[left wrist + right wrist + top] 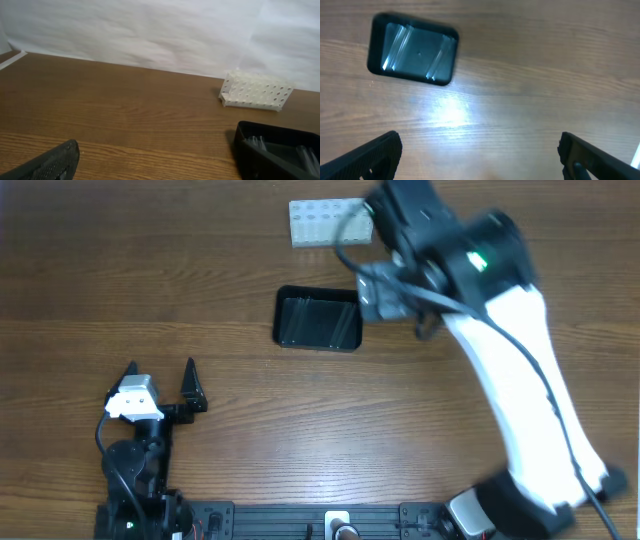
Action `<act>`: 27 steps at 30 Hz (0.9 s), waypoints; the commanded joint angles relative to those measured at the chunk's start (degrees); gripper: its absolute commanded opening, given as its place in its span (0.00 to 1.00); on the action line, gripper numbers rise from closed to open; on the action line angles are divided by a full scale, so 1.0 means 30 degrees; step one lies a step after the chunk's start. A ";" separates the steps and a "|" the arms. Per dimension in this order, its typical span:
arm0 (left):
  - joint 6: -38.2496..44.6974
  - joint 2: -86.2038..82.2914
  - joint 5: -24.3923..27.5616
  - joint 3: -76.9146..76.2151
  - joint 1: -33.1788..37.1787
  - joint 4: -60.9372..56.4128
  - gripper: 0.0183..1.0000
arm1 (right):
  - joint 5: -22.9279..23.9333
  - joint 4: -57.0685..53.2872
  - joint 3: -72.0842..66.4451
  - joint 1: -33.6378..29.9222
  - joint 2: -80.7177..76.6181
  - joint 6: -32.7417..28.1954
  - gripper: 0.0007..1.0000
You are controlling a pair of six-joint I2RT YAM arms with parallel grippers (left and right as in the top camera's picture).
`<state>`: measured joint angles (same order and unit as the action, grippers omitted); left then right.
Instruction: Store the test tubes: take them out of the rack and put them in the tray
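Wooden surface is carrying everything. Your right arm is stretching from 5 o'clock up toward 12. Black tray is sitting near centre. White rack is standing apart from it at its 12 o'clock. Your right gripper is hanging over bare wood on the tray's 3 o'clock side, fingers spread wide, empty. Your left gripper is resting at the tray's 8 o'clock, well apart from it, also spread wide and empty. Clear test tubes are lying inside the tray.
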<state>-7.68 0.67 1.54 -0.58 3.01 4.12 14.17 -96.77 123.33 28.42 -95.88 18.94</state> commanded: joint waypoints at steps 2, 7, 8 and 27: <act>0.0291 -0.0117 -0.0022 0.0080 -0.0058 0.0095 1.00 | 0.0656 0.0146 -0.6302 -0.0481 0.5464 -0.0182 0.99; 0.0291 -0.0117 -0.0022 0.0087 -0.0058 0.0095 1.00 | 0.0809 0.3606 -1.2896 -0.0918 1.0681 -0.0204 0.99; 0.0291 -0.0117 -0.0022 0.0087 -0.0058 0.0095 1.00 | 0.0809 0.4721 -1.4192 -0.1056 1.1664 -0.0291 0.99; 0.0291 -0.0117 -0.0022 0.0087 -0.0058 0.0095 1.00 | 0.1158 3.0585 -3.1190 -0.3002 1.9555 -0.7337 0.99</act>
<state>-7.66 0.67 1.54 -0.58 3.01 4.14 16.73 -8.43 33.34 20.95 -38.96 -1.69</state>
